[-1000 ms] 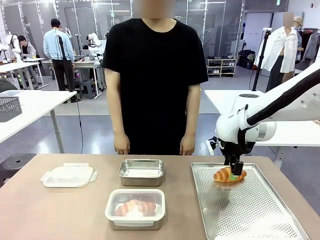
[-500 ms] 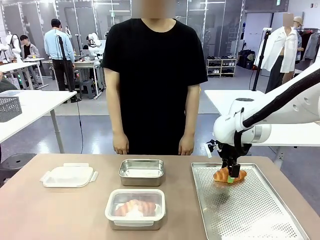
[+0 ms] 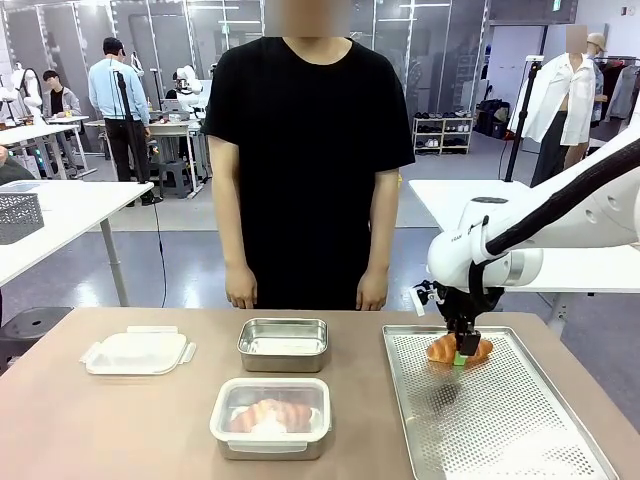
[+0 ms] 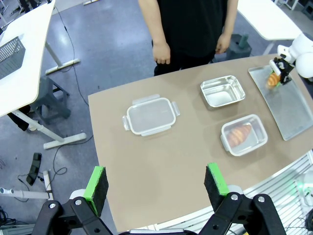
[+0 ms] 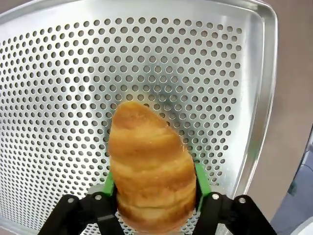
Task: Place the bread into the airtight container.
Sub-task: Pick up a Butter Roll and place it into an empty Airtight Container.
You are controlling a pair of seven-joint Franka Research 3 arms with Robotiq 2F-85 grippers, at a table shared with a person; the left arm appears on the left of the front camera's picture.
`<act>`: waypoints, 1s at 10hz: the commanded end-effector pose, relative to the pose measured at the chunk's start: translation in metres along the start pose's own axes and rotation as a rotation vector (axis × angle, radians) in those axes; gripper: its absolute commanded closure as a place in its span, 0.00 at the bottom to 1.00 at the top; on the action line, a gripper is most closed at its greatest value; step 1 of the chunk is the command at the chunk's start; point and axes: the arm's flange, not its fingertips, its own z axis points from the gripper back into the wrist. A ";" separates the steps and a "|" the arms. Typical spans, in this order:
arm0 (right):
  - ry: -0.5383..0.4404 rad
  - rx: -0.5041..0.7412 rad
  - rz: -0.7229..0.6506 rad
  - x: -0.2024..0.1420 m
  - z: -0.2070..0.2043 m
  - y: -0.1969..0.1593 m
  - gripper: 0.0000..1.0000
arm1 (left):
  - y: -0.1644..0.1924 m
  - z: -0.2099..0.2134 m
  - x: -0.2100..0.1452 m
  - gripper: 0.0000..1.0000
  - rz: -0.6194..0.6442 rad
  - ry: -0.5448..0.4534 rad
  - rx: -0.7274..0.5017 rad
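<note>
The right arm's fingers [image 5: 154, 188] are closed on the golden-brown croissant [image 5: 149, 161], one green pad pressed against each flank at its thickest part. The croissant is at the 12 o'clock end of the perforated steel tray [image 3: 500, 420]. It still rests on the sheet.

It is probably light and soft. The ridged crust looks flaky and would dent or shed under a hard squeeze, so a gentle hold across the broad middle suits it. The tapering tips would likely bend or snap.

The open, brushed-steel rectangular container [image 3: 283, 362] stands at 9 o'clock from the croissant on the brown bench [image 3: 120, 430]. It has rounded corners and a smooth, shiny inside. At its 6 o'clock is a second steel container with a clear lid [image 3: 270, 450], which already holds a croissant. At its 9 o'clock lies a loose translucent plastic lid with side clips [image 3: 137, 352].

The left arm's fingers [image 4: 155, 183] are spread wide apart and empty, high above the bench's 6 o'clock edge.
</note>
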 end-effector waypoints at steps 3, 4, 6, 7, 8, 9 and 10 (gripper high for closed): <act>0.006 -0.007 -0.048 0.001 0.018 0.003 0.46 | -0.002 0.000 0.000 0.00 -0.001 0.002 0.008; -0.005 -0.035 -0.040 0.005 0.034 0.011 0.46 | -0.002 0.000 0.000 0.00 -0.001 0.002 0.008; 0.010 -0.093 -0.134 0.030 0.090 0.035 0.46 | -0.002 0.000 0.000 0.00 -0.001 0.002 0.008; 0.021 -0.067 -0.234 0.046 0.115 0.044 0.46 | -0.002 0.000 0.000 0.00 -0.001 0.002 0.008; 0.023 -0.077 -0.270 0.065 0.135 0.056 0.46 | -0.002 0.000 0.000 0.00 -0.001 0.002 0.008; 0.037 -0.093 -0.261 0.088 0.148 0.068 0.46 | -0.002 0.000 0.000 0.00 -0.001 0.002 0.008; 0.039 -0.099 -0.254 0.117 0.158 0.077 0.46 | -0.002 0.000 0.000 0.00 -0.001 0.002 0.008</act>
